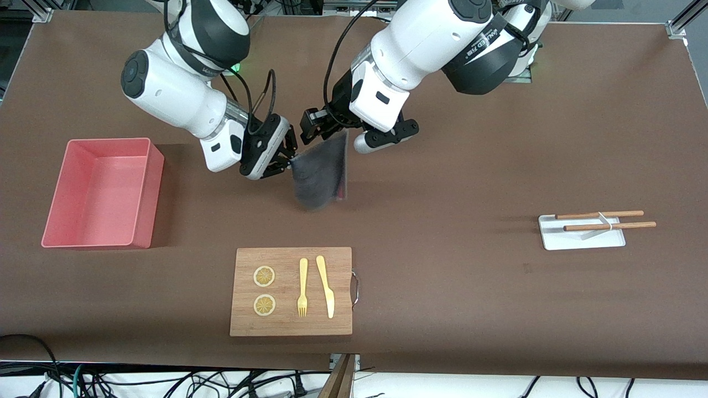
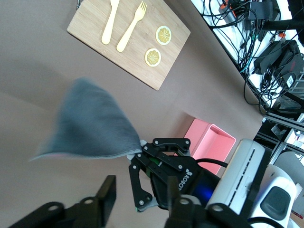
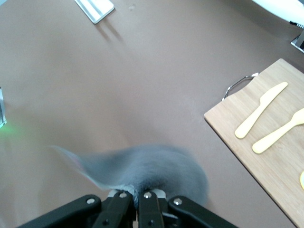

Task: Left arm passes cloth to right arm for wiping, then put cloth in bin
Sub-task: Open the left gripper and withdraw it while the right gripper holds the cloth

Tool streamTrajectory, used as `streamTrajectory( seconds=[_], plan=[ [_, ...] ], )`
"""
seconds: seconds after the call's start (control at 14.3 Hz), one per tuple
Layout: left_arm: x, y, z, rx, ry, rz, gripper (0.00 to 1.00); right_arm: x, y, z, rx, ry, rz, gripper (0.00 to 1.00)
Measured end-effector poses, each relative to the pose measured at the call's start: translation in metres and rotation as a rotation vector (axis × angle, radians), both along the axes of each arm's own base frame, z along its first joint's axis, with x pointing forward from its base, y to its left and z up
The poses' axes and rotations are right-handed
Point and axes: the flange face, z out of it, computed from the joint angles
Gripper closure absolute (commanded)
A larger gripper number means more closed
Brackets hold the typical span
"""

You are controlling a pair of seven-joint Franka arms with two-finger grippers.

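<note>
The cloth (image 1: 321, 174) shows its dark grey face and hangs in the air over the middle of the table. My right gripper (image 1: 289, 159) is shut on one corner of it; in the right wrist view the fingers (image 3: 138, 194) pinch the cloth (image 3: 152, 171). My left gripper (image 1: 326, 132) is open beside the cloth's upper edge and holds nothing. In the left wrist view its fingers (image 2: 142, 194) stand wide apart, with the right gripper and the cloth (image 2: 90, 123) in front of them. The salmon-pink bin (image 1: 145, 188) stands toward the right arm's end of the table and is empty.
A wooden cutting board (image 1: 343, 260) with a fork, a knife and two lemon slices lies nearer the front camera than the cloth. A white tray (image 1: 553, 240) with two chopsticks lies toward the left arm's end.
</note>
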Motion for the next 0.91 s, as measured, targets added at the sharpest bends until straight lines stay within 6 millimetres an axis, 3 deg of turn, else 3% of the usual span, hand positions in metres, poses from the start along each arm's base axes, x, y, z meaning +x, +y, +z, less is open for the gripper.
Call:
streamTrajectory(
  seconds=[0.42, 0.63, 0.91],
  plan=[
    [0.007, 0.009, -0.003, 0.039, -0.011, 0.004, 0.00, 0.005, -0.039, 0.005, -0.045, 0.042, 0.038, 1.00],
    [0.006, 0.019, -0.018, 0.180, -0.035, -0.084, 0.00, 0.008, -0.075, 0.008, -0.136, 0.066, 0.047, 1.00],
    [0.016, 0.063, -0.058, 0.350, -0.001, -0.373, 0.00, 0.016, -0.123, 0.007, -0.294, 0.055, 0.060, 1.00]
  ],
)
